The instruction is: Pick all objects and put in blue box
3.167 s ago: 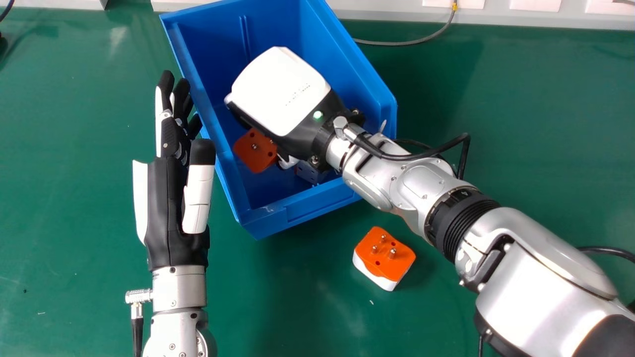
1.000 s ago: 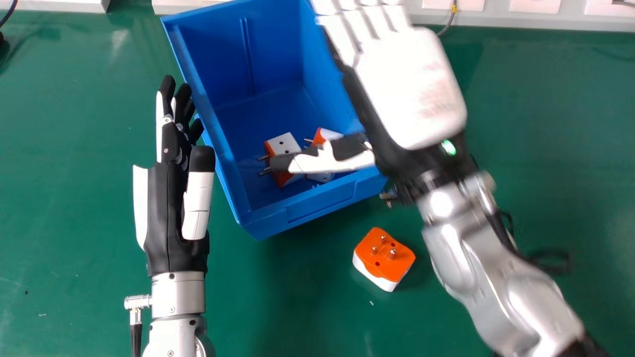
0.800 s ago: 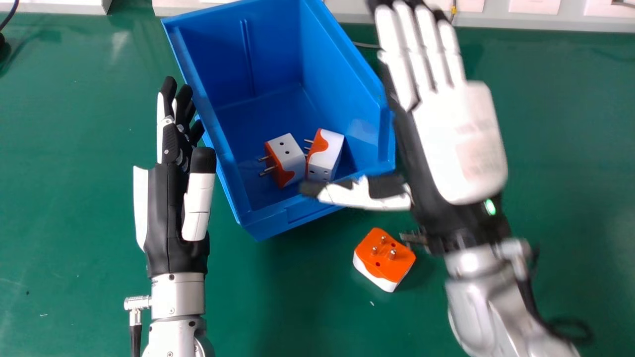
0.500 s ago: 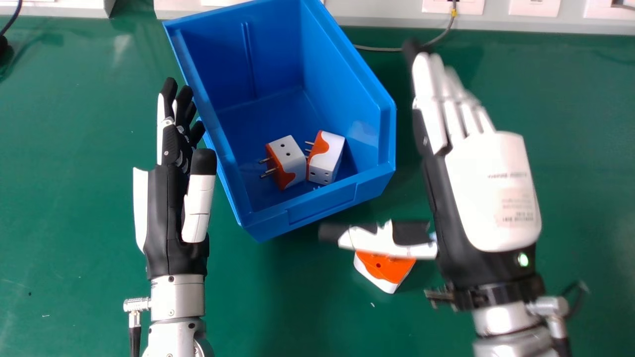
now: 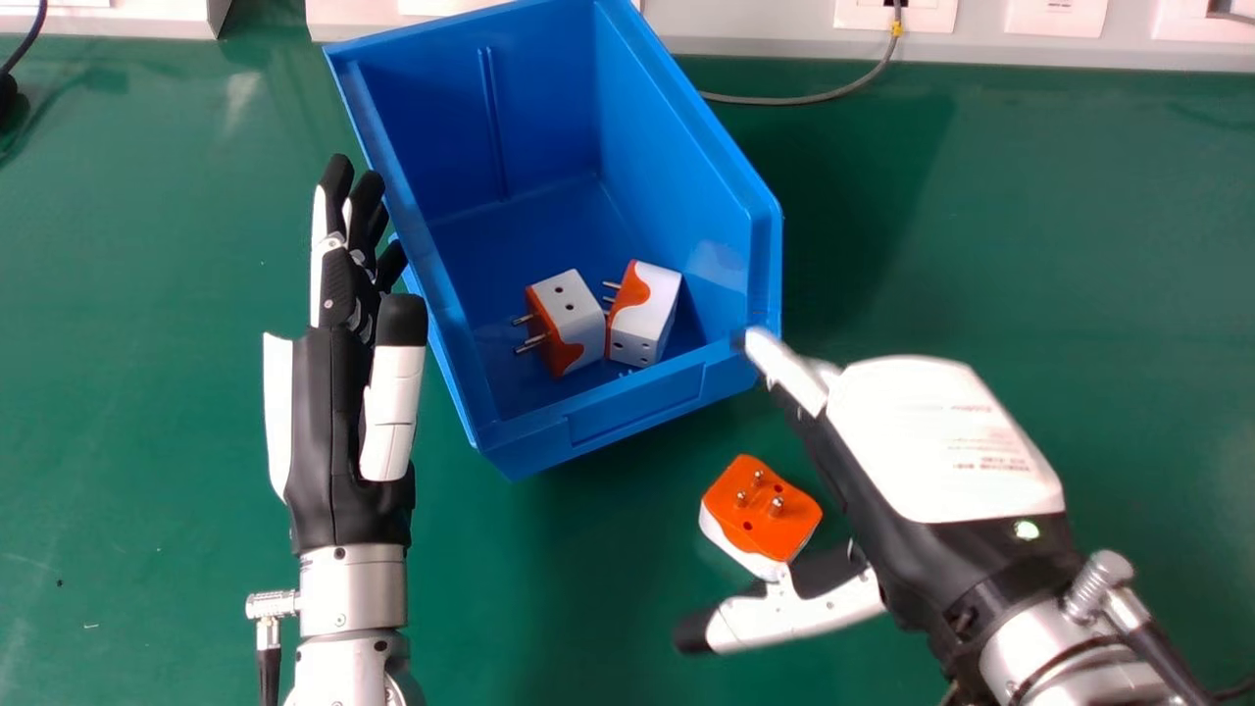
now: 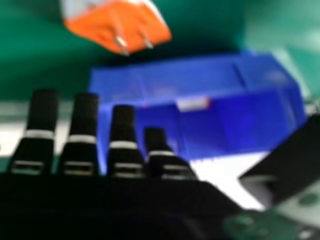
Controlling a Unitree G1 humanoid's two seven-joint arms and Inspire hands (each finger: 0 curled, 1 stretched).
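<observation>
An orange and white plug adapter [image 5: 760,515] lies on the green table, pins up, in front of the blue box [image 5: 637,412]. Two similar adapters, the left one [image 5: 578,319] and the right one [image 5: 647,312], rest inside the box. My right hand [image 5: 946,441] is to the right of the loose adapter, open, with its thumb by the adapter's near edge. In the right hand view, straight fingers of my right hand [image 6: 122,150] show with the loose adapter [image 6: 120,25] and the box [image 6: 185,82]. My left hand [image 5: 328,422] stays open beside the box's left wall.
A grey cable [image 5: 814,99] runs along the back of the table to a socket strip [image 5: 765,25]. At the far left back edge lies a black object [image 5: 8,96] with a cord. Bare table [image 5: 1098,226] extends to the right of the box.
My right hand has come out of the box and moved back toward the robot, then turned leftward beside the loose adapter. Both adapters in the box are now uncovered. My left hand has hardly moved.
</observation>
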